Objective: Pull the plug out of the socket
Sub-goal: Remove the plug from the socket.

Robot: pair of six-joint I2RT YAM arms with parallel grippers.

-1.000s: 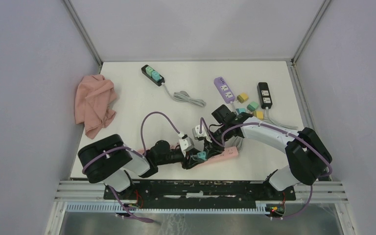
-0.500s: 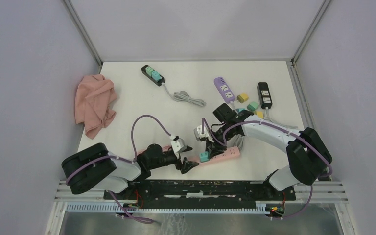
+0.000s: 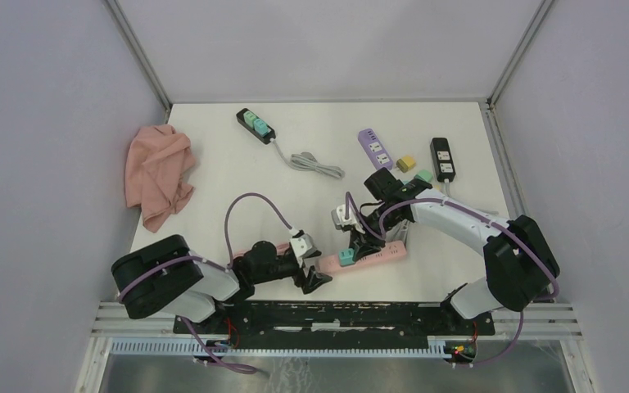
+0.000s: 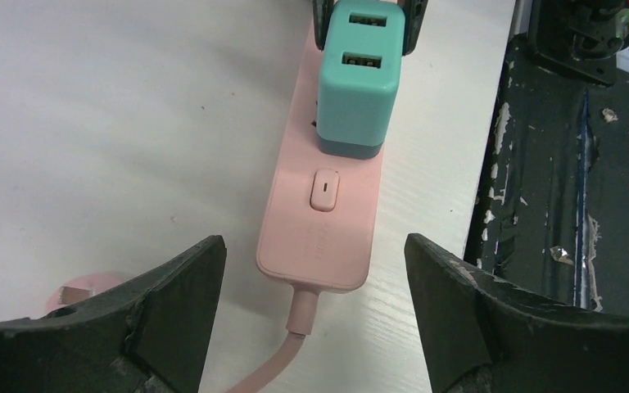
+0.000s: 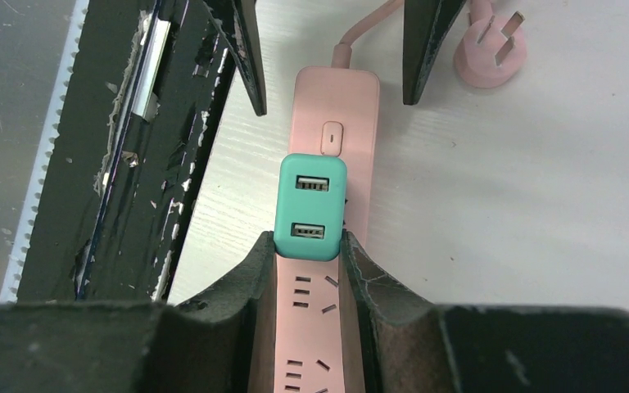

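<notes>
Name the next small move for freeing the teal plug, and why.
Probably close the left gripper on the pink strip to pin it: the right gripper clamps the teal plug, seated in its socket, while the left stands open astride the strip.

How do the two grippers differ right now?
The right gripper is shut on the teal plug; the left gripper is open, holding nothing. The right grips the plug's sides; the left straddles the cord end of the pink strip, apart from it. Both face along the strip.
</notes>
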